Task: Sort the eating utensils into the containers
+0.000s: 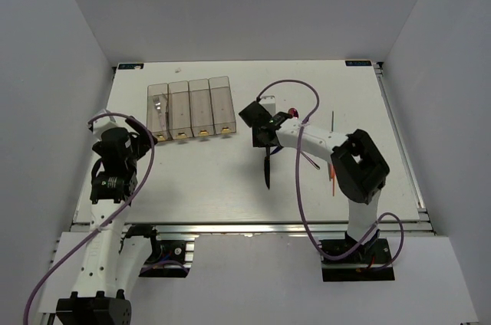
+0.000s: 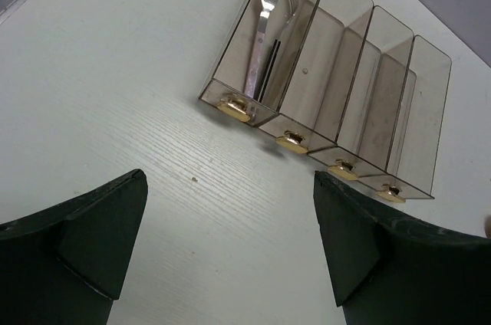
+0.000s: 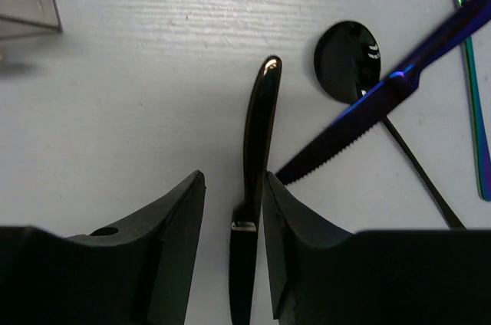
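In the top view, the left arm is crouching at the left of the table [image 1: 230, 195]. Its left gripper [image 1: 146, 138] is facing the gold-tabbed ends of the containers [image 1: 192, 106], just short of them. The right arm is folding sharply at the elbow and reaching leftward. The right gripper [image 1: 266, 139] is pointing down over the black knife [image 1: 267, 172]. That knife is lying near the table's middle, its long axis running near-to-far and its tip pointing toward the near edge. The orange chopstick [image 1: 332, 179] and green chopstick [image 1: 333, 119] are lying beyond the forearm, and the pink-red-bowled spoon [image 1: 292, 113] is peeking out beside the wrist.

In the left wrist view, the fingers are standing spread wide over bare table, gripping nothing. The four bins are lying ahead in a row. The two silver forks [image 2: 265, 34] are resting lengthwise in the leftmost one, tines toward its far end.

In the right wrist view, the jaws are standing partly spread and straddling the black knife where handle meets blade. One finger is sitting close against it, while the other is leaving a strip of table showing. The handle is pointing away from the wrist. The blue knife [image 3: 368, 118] is lying slantwise across the dark spoon [image 3: 349, 60], its serrated tip crowding the nearer finger. An iridescent handle [image 3: 469, 80] is running along the right edge.
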### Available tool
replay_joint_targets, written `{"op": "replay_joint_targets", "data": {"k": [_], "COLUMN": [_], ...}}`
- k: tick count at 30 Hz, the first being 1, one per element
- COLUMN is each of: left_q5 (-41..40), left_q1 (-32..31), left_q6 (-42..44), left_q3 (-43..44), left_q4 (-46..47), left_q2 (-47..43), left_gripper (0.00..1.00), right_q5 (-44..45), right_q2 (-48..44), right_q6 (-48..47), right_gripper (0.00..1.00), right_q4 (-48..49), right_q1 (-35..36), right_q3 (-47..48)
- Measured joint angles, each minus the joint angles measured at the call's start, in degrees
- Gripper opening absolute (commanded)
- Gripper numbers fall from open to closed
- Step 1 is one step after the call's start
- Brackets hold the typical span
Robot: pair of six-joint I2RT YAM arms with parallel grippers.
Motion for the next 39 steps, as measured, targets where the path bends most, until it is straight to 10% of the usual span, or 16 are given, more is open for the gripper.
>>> {"op": "replay_joint_targets", "data": {"k": [39], "left_q5": [4.4], "left_q1": [0.0], "left_q6": [1.4], "left_q3": [0.0], "left_q4": [0.9], "left_q2": [1.7], "left_gripper": [0.98], "right_q5": [-5.6], "right_q2": [7.3], "right_q6": [0.3], "right_gripper": [0.32], "right_q4": [5.3], "right_q1": [-3.9], "right_q3": [-0.5]}}
